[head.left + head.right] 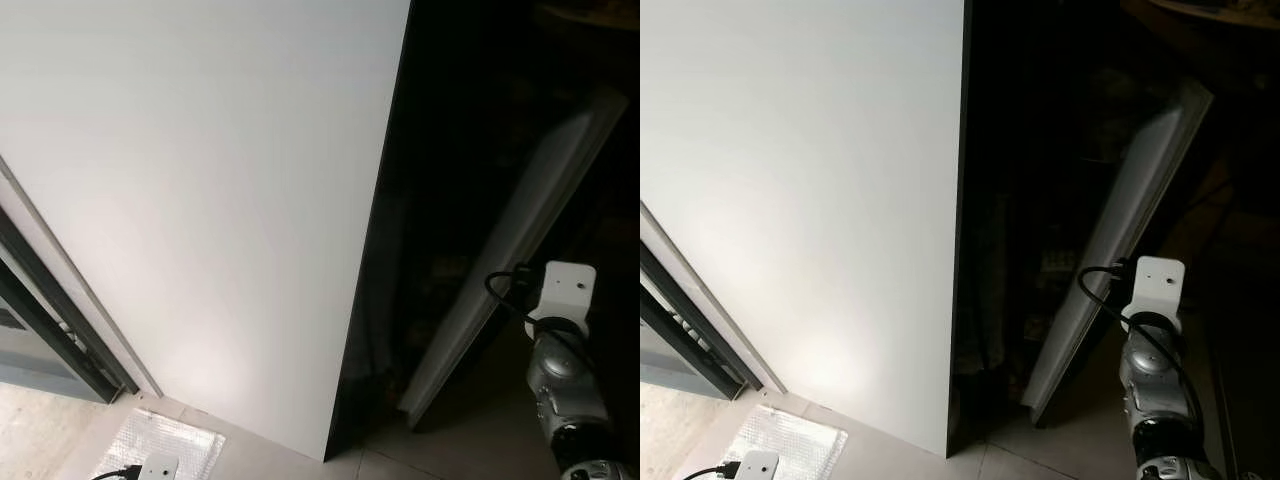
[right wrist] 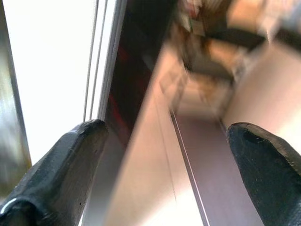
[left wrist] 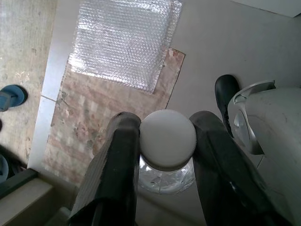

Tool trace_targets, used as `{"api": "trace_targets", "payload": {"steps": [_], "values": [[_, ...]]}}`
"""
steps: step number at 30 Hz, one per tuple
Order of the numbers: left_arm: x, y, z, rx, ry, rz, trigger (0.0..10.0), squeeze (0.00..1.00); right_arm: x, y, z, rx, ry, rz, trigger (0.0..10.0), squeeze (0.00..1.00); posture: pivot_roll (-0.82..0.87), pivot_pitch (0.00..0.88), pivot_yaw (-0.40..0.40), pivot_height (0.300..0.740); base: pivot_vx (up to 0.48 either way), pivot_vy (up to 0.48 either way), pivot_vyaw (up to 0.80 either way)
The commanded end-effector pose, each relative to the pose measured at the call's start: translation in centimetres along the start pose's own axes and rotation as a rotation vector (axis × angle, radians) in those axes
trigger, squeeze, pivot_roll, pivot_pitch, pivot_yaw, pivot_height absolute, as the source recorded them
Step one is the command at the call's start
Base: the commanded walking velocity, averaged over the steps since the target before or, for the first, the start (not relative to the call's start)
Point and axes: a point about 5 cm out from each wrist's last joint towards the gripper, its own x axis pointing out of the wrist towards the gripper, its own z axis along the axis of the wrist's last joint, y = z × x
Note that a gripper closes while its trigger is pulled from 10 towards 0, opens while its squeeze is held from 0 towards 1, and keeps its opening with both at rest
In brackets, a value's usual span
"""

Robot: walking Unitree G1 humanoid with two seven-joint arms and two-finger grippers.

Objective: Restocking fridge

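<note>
- Left gripper (image 3: 164, 141) clamped on a white-capped clear bottle (image 3: 168, 141), over bubble wrap (image 3: 122, 42) on the floor
- Right gripper (image 2: 171, 141) spread wide, beside the white fridge door (image 1: 200, 200); dark gap alongside

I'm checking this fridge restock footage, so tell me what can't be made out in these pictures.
- Fridge interior: too dark in the eye views to tell its contents.
- Bottle: body hidden below its white cap and the left gripper in the left wrist view.
- Beyond the right gripper: right wrist view blurred.
</note>
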Motion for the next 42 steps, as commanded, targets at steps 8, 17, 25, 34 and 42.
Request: {"api": "trace_targets", "payload": {"steps": [8,17,25,34,42], "values": [[0.0,0.2,-0.3,0.009,0.010,0.000,10.0,0.00,-2.3,0.2,-6.6,0.025,0.272,0.053,10.0,0.00,-0.12,0.000,-0.015,0.740,0.000,0.000,0.00],[-0.1,-0.1,-0.7,-0.083,0.043,-0.010,10.0,0.00,-7.9,3.8,-13.3,-0.040,0.559,0.320,10.0,0.00,-0.12,0.000,-0.010,0.740,0.000,0.000,0.00],[0.3,-1.3,2.2,-0.087,0.004,-0.034,10.0,0.00,-12.0,5.0,-16.8,-0.043,0.743,0.429,10.0,0.00,-0.11,0.000,-0.006,0.740,0.000,0.000,0.00],[0.3,-1.1,2.6,-0.021,0.006,-0.038,10.0,0.00,-12.9,5.6,-17.3,-0.055,0.785,0.472,10.0,0.00,-0.11,0.000,0.004,0.740,0.000,0.000,0.00],[0.3,-0.8,1.9,-0.008,0.013,-0.037,10.0,0.00,-13.0,5.7,-17.4,-0.046,0.788,0.468,10.0,0.00,-0.12,0.000,0.008,0.740,0.000,-0.100,0.00]]}}
